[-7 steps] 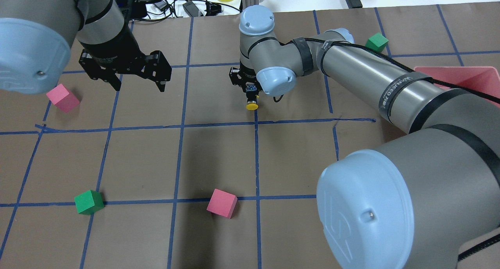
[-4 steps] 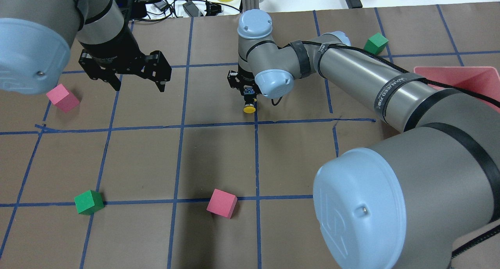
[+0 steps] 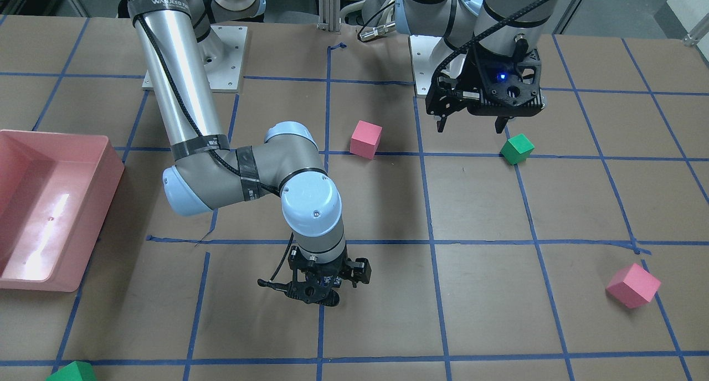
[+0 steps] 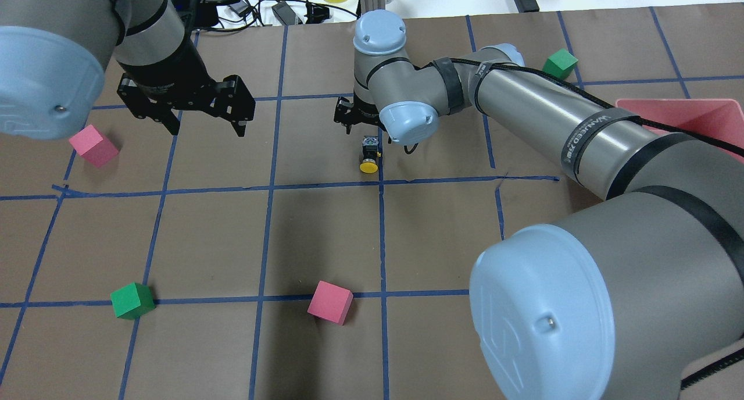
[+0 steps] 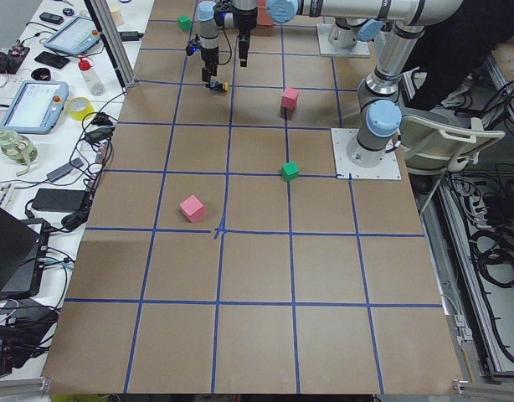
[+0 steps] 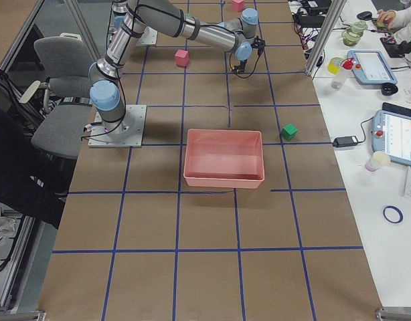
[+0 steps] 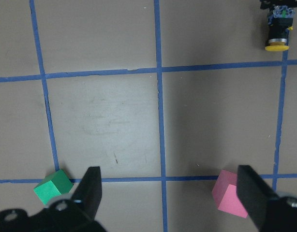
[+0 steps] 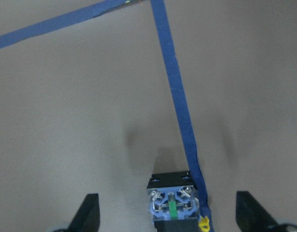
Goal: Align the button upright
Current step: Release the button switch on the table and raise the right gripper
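The button [image 4: 369,156] is on the brown paper by a blue tape line. Its yellow cap is at the low end and its grey terminal base at the upper end. The right wrist view shows the base end [image 8: 172,205] facing the camera between my two spread fingers. My right gripper [image 4: 365,131] is open just above it and does not hold it. In the front view this gripper [image 3: 324,293] hides the button. My left gripper [image 4: 206,127] is open and empty, well to the left. The left wrist view shows the button [image 7: 277,31] at top right.
Pink cubes [image 4: 93,146] [image 4: 330,302] and green cubes [image 4: 132,300] [image 4: 560,63] lie scattered on the table. A pink bin [image 4: 697,118] stands at the right edge. Cables lie along the far edge.
My right gripper has lowered the button cap-first onto the paper, opened and risen off it. The button now rests free. The left arm has not moved.
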You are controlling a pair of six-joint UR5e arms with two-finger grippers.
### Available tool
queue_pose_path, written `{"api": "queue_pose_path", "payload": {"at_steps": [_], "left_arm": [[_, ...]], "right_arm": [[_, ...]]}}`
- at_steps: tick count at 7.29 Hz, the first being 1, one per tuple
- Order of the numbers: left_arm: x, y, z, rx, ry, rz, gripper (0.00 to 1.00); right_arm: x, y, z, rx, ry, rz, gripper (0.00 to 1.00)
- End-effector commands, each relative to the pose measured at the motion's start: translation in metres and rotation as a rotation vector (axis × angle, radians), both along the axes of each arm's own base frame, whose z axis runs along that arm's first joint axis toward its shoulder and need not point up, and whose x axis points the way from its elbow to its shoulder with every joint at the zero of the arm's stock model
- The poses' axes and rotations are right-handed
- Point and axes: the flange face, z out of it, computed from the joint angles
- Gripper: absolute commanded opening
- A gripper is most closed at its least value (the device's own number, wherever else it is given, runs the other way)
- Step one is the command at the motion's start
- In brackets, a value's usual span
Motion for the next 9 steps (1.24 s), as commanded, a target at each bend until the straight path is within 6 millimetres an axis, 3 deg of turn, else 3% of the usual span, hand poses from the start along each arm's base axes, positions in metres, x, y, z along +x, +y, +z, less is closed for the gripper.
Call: {"api": "queue_pose_path", "payload": {"at_steps": [1,2,3,4,5,6,9], "left_arm": [[-0.001,0.001,-0.001,0.004,0.000,-0.002,1.00],[-0.001,0.002,0.002,0.010,-0.001,-0.005,1.00],[0.000,0.005,0.004,0.037,-0.004,0.001,1.00],[0.001,0.003,0.003,0.040,-0.005,0.005,1.00],[-0.001,-0.001,0.000,0.046,0.002,0.006,1.00],[-0.002,-0.003,0.007,0.030,0.004,0.009,1.00],[-0.006,-0.011,-0.018,0.048,0.003,0.017,1.00]], "right_arm": [[-0.027,0.008,0.058,-0.071,0.061,0.103,1.00],[-0.053,0.012,0.084,-0.075,0.067,0.074,1.00],[-0.096,0.020,0.119,-0.043,0.077,0.036,1.00],[-0.153,0.030,0.163,0.000,0.094,0.070,1.00],[-0.210,0.034,0.191,0.017,0.104,0.106,1.00],[-0.245,0.043,0.212,0.031,0.108,0.079,1.00],[-0.258,0.083,0.248,0.105,0.186,0.068,1.00]]}}
